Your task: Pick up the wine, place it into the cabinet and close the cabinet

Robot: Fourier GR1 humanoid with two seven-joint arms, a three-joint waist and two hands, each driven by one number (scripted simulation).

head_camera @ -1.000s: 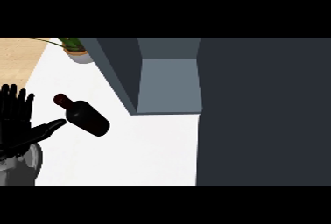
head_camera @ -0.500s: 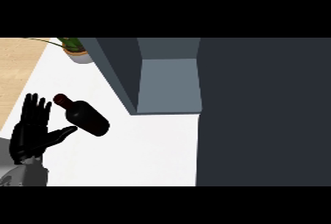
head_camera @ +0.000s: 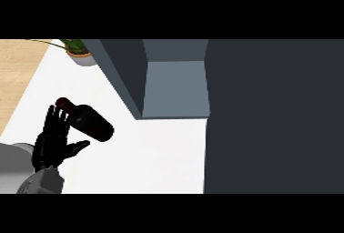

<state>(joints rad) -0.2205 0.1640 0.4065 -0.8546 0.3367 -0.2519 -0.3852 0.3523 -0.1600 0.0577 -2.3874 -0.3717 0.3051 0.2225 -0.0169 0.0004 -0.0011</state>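
A dark wine bottle (head_camera: pixel 88 121) with a red cap lies on the white counter (head_camera: pixel 154 154) at the left, its neck pointing up-left. My left hand (head_camera: pixel 55 143) is open just left of and below the bottle; its fingertips reach the bottle's neck, and its thumb points toward the bottle's lower side. The cabinet (head_camera: pixel 173 88) stands open in the middle, showing a grey-blue inside. Its dark door (head_camera: pixel 272 113) fills the view's right side. My right hand does not show.
A potted plant (head_camera: pixel 79 51) stands at the counter's far left corner, next to the cabinet's left wall. A wooden floor (head_camera: pixel 17 77) lies beyond the counter's left edge.
My left hand has moved right and slightly down from the view's left edge, coming up against the bottle. The bottle has stayed in place.
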